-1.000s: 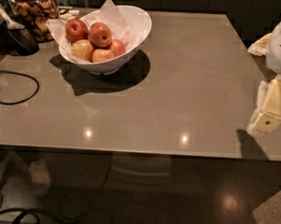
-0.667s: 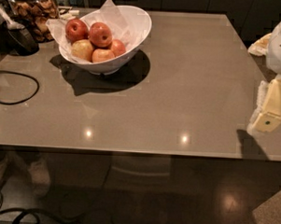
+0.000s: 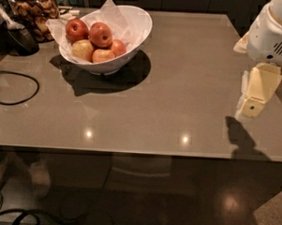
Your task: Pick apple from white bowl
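ideally the tool (image 3: 252,98), open at the desk's (image 3: 169,101) right edge, approaches the apple (image 3: 101,34) in the far-left white bowl (image 3: 141,26) from above.

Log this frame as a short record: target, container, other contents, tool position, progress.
target: large glossy bright red apple, top of the pile
container: wide white paper-lined bowl, far left of the grey-brown table
also in bowl: darker crimson apple, pale yellow-green apple
tool: cream tool, at the right table edge, far from the bowl
progress: apple not yet picked
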`<state>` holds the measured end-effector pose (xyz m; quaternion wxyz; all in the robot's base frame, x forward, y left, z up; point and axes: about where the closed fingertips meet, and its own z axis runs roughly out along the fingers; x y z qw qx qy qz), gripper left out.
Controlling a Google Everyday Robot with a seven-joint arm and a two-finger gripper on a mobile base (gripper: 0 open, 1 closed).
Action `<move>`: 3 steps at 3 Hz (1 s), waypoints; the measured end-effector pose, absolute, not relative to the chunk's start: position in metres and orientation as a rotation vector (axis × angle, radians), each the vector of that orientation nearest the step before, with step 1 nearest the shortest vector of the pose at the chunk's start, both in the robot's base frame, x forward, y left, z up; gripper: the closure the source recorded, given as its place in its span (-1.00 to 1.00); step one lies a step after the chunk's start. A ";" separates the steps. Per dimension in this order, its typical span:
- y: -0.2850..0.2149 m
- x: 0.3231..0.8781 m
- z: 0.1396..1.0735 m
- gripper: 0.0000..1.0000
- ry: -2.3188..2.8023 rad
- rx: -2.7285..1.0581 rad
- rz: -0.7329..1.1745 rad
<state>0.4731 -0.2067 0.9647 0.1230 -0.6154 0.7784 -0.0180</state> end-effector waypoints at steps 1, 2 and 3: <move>-0.185 0.502 0.965 -1.00 2.292 -1.748 0.004; -0.148 0.542 0.975 -1.00 2.253 -1.728 0.078; -0.113 0.572 0.985 -1.00 2.184 -1.766 0.082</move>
